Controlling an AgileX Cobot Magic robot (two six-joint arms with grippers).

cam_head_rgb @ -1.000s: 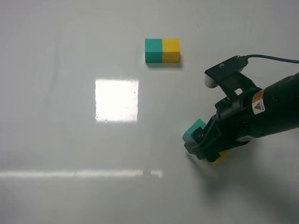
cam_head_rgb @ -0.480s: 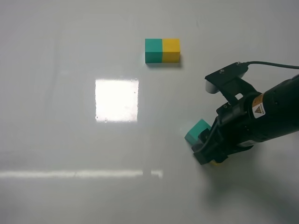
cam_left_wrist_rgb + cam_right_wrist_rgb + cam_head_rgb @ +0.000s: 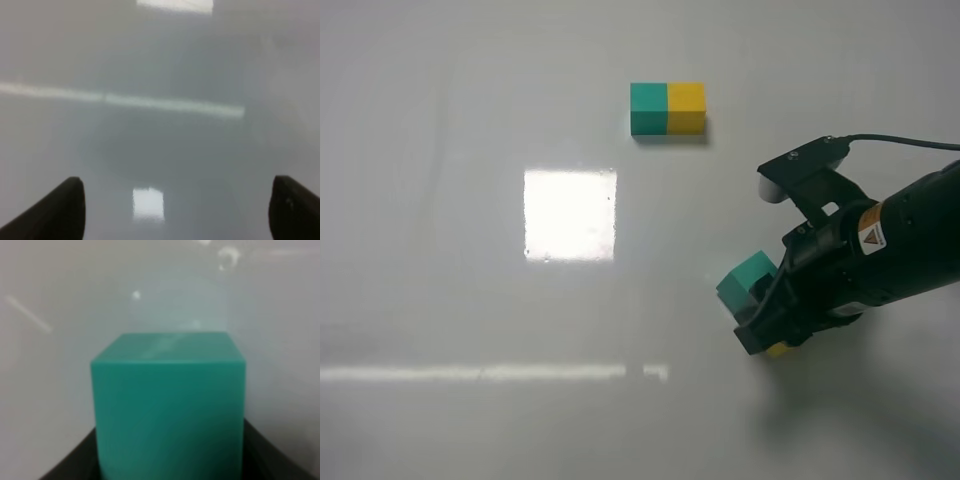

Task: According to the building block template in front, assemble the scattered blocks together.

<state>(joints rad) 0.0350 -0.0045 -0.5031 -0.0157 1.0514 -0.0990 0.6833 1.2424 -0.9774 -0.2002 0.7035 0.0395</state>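
Note:
The building block template (image 3: 667, 108), a teal-and-yellow joined bar, lies at the back centre of the table. My right gripper (image 3: 760, 306) is shut on the scattered teal cube (image 3: 746, 281), which sits turned at an angle to the template. The cube fills the right wrist view (image 3: 167, 410), with a dark finger (image 3: 75, 465) on each side. Only a sliver of the scattered yellow cube (image 3: 779, 350) shows beneath the right gripper. My left gripper (image 3: 175, 210) is open over bare table and is out of the exterior view.
The white tabletop (image 3: 470, 120) carries a bright square light reflection (image 3: 570, 214) left of centre and a thin bright streak (image 3: 490, 373) near the front. The right arm's cable (image 3: 910, 142) runs off to the right.
My right gripper has shifted slightly right with the teal cube. The arm now hides more of the yellow cube. The template has not moved.

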